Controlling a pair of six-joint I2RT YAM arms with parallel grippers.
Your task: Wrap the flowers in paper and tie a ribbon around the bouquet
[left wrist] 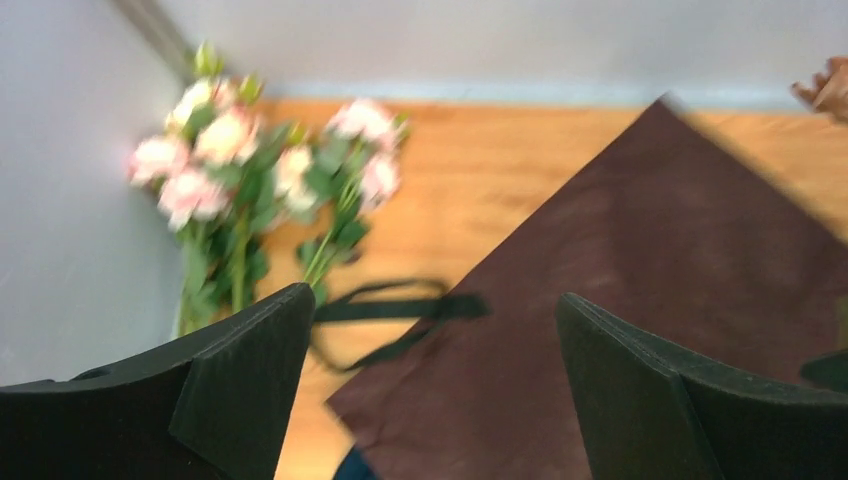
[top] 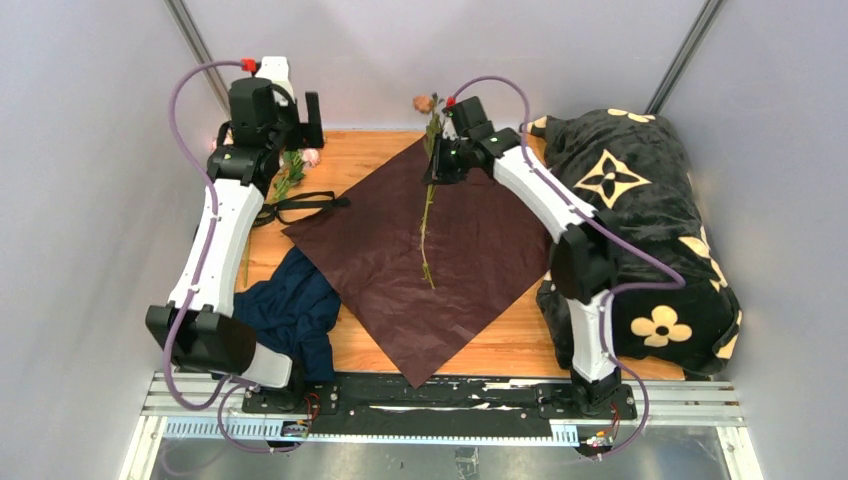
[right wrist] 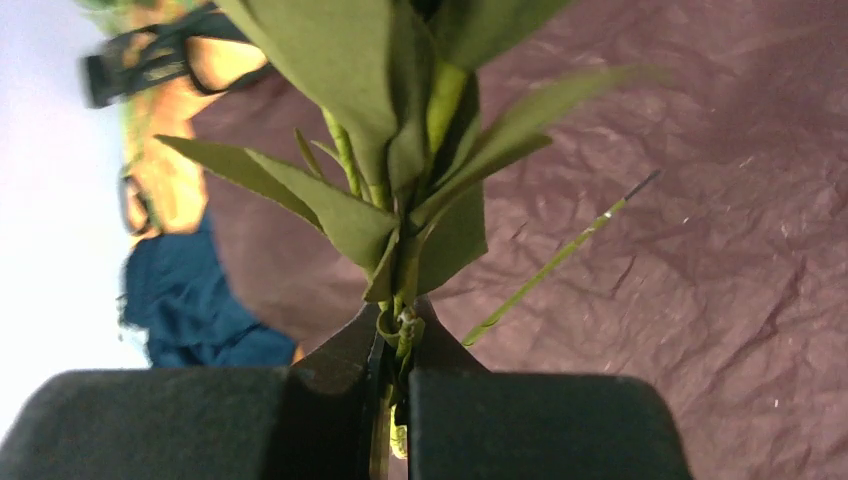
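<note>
One rose stem (right wrist: 443,105) is pinched tight in the right gripper (right wrist: 397,345), with the two fingers shut on it just under a bunch of green leaves (right wrist: 330,60). In the top view the stem is seen over the middle of the dark red paper (top: 470,270), which is spread flat on the wooden table (top: 505,348). The orange rose head (top: 424,102) is past the far corner of the paper. It cannot be told if the low end of the stem is touching the paper. The left gripper (left wrist: 430,390) is held wide open with nothing in it, above the far left part of the table. The rest of the flowers (left wrist: 235,160) are lying there by the wall, not yet on the paper. The black ribbon (left wrist: 400,308) is lying between them and the paper, with one end at the paper's edge. The stem is very thin, so it could be snapped or bent if it is squeezed or swung too hard. It could also be dropped crooked, with the head hanging off the paper. The light paper could be pushed or crumpled if it is bumped by a finger. The ribbon could be dragged away if it is caught when the other flowers are picked up.
</note>
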